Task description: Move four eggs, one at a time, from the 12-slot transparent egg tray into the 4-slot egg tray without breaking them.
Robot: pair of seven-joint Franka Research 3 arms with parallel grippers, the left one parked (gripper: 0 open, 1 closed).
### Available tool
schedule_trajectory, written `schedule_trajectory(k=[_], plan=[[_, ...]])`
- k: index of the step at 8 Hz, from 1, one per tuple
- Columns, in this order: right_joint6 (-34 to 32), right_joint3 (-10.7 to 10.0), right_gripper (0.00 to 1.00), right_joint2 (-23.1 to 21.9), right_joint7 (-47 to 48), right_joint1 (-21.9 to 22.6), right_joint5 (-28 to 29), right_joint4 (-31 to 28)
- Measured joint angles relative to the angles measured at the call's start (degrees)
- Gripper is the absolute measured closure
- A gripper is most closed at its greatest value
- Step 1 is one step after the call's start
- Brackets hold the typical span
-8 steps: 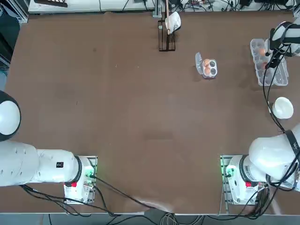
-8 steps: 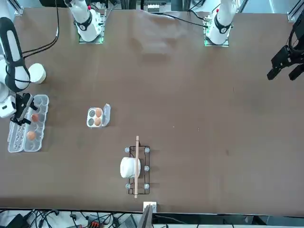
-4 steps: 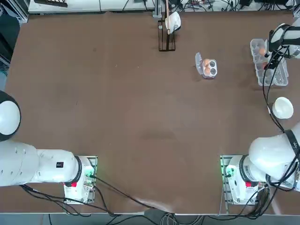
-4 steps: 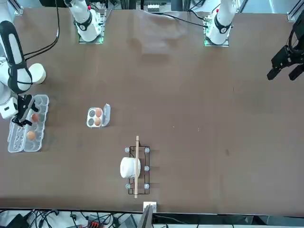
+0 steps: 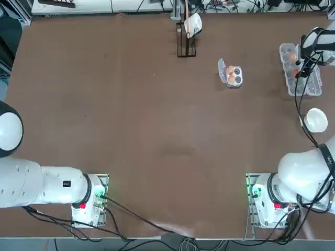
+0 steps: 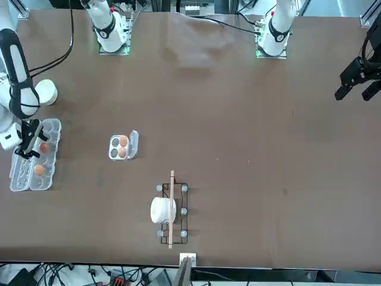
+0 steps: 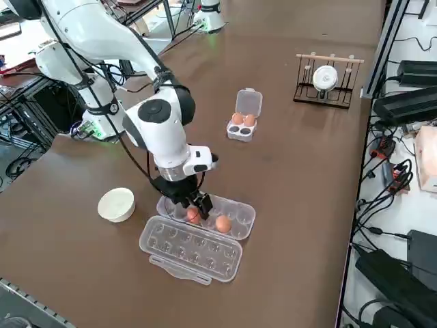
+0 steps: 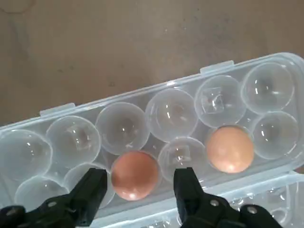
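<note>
Right gripper point(image 8: 137, 187) over 12-slot transparent egg tray point(image 8: 171, 114), fingers point(image 8: 187, 183) spread astride near egg point(image 8: 134, 174); second egg point(image 8: 229, 148) at two o'clock; close gently, lift straight

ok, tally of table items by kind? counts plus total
Eggs: 4, 2 in the 12-slot tray, one between the right gripper's fingers, 2 in the 4-slot tray
Egg trays: 2
White bowl: 1
Rack with white cup: 1
Total: 8
</note>
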Motion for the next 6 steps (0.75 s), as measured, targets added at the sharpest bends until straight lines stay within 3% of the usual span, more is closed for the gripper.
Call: schedule_trajectory(k=[6], plan=[[-0.5,0.0,0.24,1.4,-0.4,-0.3,0.0,0.8]])
